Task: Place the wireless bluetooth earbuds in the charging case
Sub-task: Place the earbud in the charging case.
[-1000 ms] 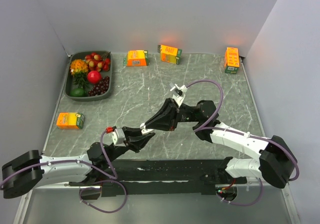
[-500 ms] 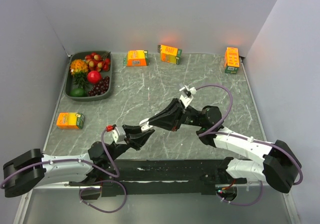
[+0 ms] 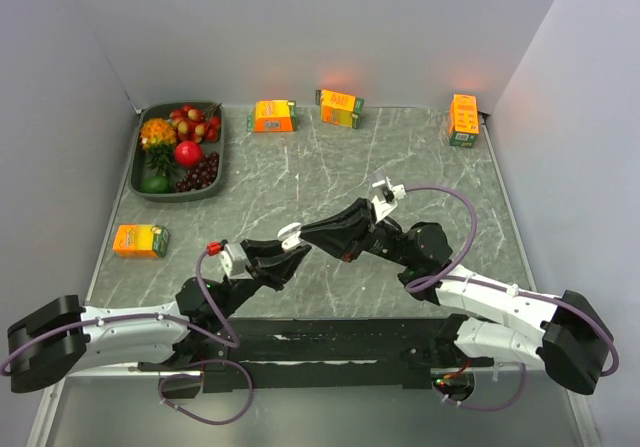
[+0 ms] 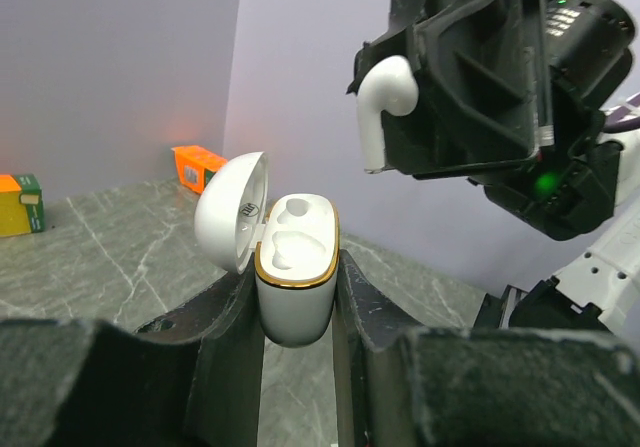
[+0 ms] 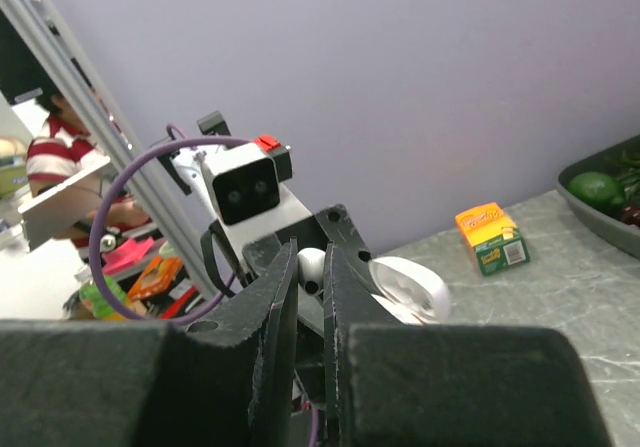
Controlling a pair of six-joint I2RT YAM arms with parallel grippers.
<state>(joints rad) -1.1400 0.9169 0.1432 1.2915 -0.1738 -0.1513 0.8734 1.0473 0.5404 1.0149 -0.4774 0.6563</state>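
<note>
The left gripper (image 4: 297, 302) is shut tight on a small white rounded plastic charging case (image 4: 297, 267) with a gold rim. The charging case stands upright between the two black fingers (image 4: 228, 332), with one finger pressing on each side. Its round white lid (image 4: 232, 212) is flipped open and leans back to the left. Inside the gold rim you can see two hollow spots. The right gripper (image 5: 308, 265) is closed on a tiny white stemmed plastic earbud (image 4: 385, 102). In the right wrist view its black fingers (image 5: 275, 317) pinch the round white part of the earbud. In the left wrist view the earbud hangs above the open charging case and a little to the right. Its stem points down and it does not touch the case. Both things are held up in the air over the grey marble-look table (image 3: 400, 157). From the top view the two grippers meet near the middle of the table, on the side close to the arms, and their tips are very near each other. Small orange cartons sit far from them: three (image 3: 340, 107) along the back edge and one (image 3: 140, 240) by the left edge. A dark green tray (image 3: 215, 182) full of colourful fruit rests in the back left corner, well apart from the grippers.
</note>
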